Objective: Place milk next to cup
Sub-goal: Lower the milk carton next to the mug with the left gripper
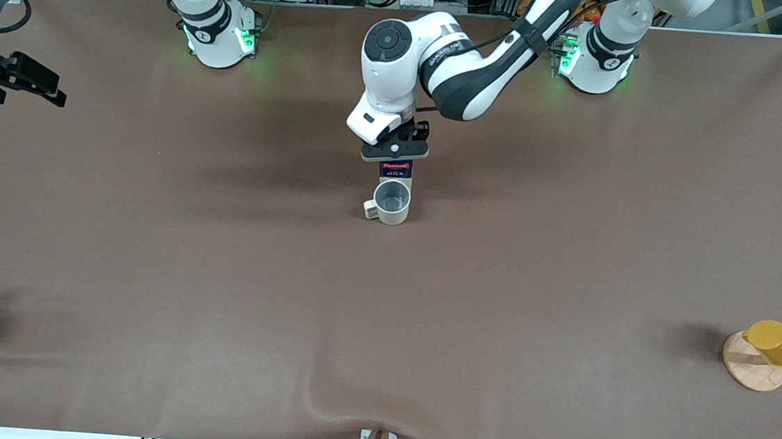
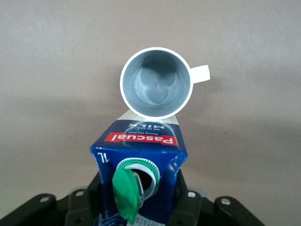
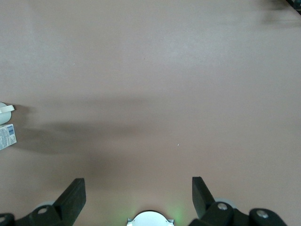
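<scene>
Left gripper (image 1: 396, 151) sits over the milk (image 1: 395, 169), fingers either side of the carton's top; can't tell if they clamp it or have let go. Milk stands upright on the table (image 1: 153, 229), just beside the cup (image 1: 391, 202) and farther from the front camera than it; left wrist view shows the carton edge right at the cup rim, touching or nearly so. Carton's green cap (image 2: 126, 197) is flipped open. Cup handle points toward the right arm's end.

Step in hand: release, placement looks done. Next move calls for spreading the fingers fully and lifting straight up, so the carton isn't dragged or tipped into the cup.

Right gripper (image 3: 138, 195) waits with fingers spread, over bare table well away from the cup.
</scene>
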`<state>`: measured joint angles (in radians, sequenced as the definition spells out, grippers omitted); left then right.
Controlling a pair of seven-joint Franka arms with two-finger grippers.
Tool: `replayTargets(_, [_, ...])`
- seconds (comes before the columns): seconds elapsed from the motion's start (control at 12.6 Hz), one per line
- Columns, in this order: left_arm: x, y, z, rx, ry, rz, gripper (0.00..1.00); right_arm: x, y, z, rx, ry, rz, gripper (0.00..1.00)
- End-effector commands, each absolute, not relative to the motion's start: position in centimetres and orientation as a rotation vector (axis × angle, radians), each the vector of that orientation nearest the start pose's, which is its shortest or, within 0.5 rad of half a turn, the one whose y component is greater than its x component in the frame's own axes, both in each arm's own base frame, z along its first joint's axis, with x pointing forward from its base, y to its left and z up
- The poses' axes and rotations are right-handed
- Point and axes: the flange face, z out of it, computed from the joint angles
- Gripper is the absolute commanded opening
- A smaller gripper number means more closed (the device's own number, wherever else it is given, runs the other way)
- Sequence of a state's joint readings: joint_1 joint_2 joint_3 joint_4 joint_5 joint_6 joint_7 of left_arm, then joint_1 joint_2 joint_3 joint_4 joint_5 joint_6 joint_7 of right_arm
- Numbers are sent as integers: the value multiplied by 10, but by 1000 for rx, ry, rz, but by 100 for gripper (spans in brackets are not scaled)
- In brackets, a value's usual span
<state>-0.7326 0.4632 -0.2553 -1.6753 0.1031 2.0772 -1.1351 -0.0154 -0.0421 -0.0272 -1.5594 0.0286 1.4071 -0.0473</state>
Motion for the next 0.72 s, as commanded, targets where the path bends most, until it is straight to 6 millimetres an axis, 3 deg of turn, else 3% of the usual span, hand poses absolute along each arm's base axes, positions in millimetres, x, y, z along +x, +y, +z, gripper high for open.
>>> replayTargets(0.0, [391, -547, 338, -3112, -189, 47, 100, 525, -19, 639, -3092, -33, 160, 100])
replayTargets(0.08, [391, -547, 341, -3115, -188, 41, 100, 525, -19, 639, -3092, -35, 158, 100])
replayTargets(0.32, [404, -545, 387, -3159, -231, -20, 100, 524, -23, 635, -3090, -23, 172, 100])
replayTargets(0.64, [445, -476, 493, -3184, -410, -155, 100, 529, -26, 634, -3093, -10, 134, 100])
